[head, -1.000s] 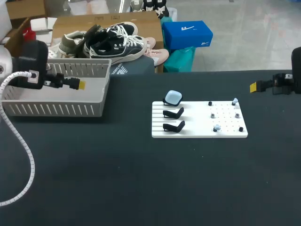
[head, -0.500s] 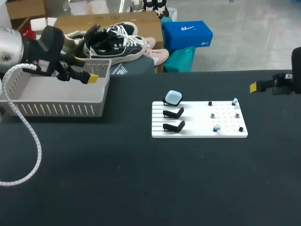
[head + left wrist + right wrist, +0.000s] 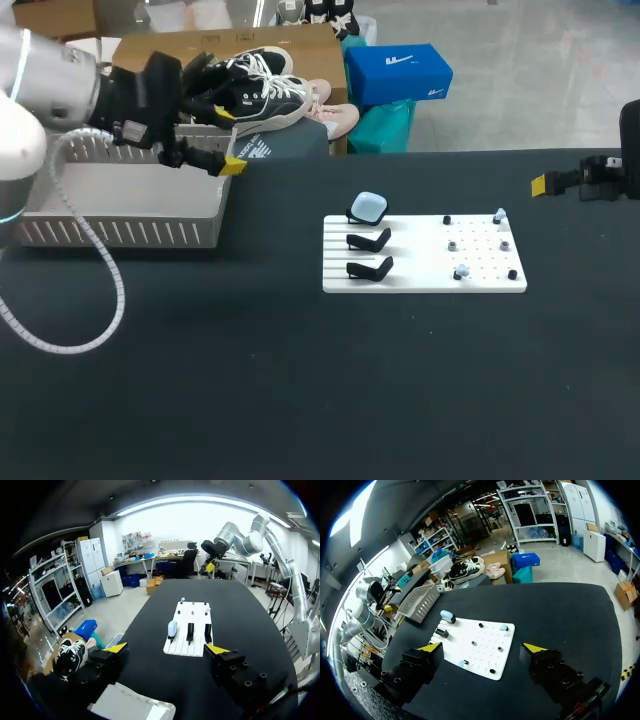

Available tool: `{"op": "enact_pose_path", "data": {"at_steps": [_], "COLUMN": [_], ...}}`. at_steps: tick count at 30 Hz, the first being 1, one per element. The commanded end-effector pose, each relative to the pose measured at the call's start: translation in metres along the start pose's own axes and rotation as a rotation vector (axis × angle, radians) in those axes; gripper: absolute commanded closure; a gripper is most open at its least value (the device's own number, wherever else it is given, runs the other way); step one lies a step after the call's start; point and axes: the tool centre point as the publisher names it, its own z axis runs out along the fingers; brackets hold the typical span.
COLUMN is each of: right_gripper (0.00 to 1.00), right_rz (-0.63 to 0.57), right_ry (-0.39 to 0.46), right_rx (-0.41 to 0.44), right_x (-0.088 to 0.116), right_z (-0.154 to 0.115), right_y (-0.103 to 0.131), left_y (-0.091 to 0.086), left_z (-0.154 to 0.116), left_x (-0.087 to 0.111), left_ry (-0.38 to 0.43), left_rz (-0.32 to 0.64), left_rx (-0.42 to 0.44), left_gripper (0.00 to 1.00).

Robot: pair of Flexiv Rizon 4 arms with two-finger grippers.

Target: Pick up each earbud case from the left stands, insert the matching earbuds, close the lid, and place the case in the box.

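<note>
A light blue earbud case [image 3: 369,207] sits on the farthest of three black stands on the white board [image 3: 420,265]. The two nearer stands [image 3: 370,240] hold nothing. Small earbuds [image 3: 500,216] stand on pegs at the board's right end. My left gripper [image 3: 222,140] hangs open over the right end of the white basket [image 3: 120,232]. In the left wrist view that gripper [image 3: 166,649] is empty, and the board [image 3: 192,635] and case [image 3: 172,628] lie well ahead of it. My right gripper [image 3: 540,184] is open at the table's right edge. In the right wrist view it [image 3: 482,647] holds nothing.
The left arm's white cable [image 3: 90,290] loops down over the table in front of the basket. The basket's corner [image 3: 135,710] shows under the left gripper. Black tabletop [image 3: 300,380] stretches in front of the board.
My left arm has swung to the right along the basket, from its left end to its right end. The right arm and the board have not moved.
</note>
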Motion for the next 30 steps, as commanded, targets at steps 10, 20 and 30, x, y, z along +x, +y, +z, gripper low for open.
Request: {"op": "enact_pose_path", "data": {"at_steps": [10,20,30], "right_gripper": [0.0,0.0,0.0], "right_rz": [0.0,0.0,0.0], "right_ry": [0.0,0.0,0.0], "right_rx": [0.0,0.0,0.0], "right_x": [0.0,0.0,0.0], "right_z": [0.0,0.0,0.0], "right_y": [0.0,0.0,0.0], "left_y": [0.015,0.012,0.008], "left_z": [0.063,0.109,0.138], "left_x": [-0.003,0.004,0.011], "left_ry": [-0.007,0.021,0.025], "left_rz": [0.119,0.123,0.095], "left_rx": [0.248,0.265,0.322], "left_gripper": [0.0,0.0,0.0]}}
